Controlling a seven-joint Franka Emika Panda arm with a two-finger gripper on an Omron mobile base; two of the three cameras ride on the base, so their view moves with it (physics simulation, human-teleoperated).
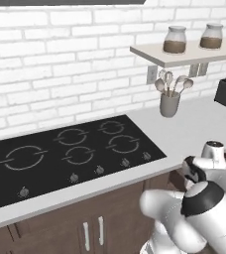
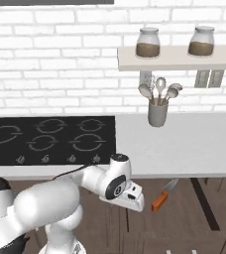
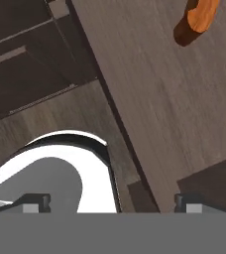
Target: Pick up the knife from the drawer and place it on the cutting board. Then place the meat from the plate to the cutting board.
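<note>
White-brick kitchen with a black cooktop [image 2: 50, 139] set in a pale counter [image 2: 184, 144], beneath which an open wooden drawer [image 2: 184, 208] holds the knife [image 2: 164, 195], lying flat with its orange-red handle toward the arm. The gripper [image 3: 110, 203] hangs low beside the drawer, jaws spread wide and empty, well short of the handle. By this evidence the task is at its outset: knife ungrasped, and both placements on the cutting board remain.
</note>
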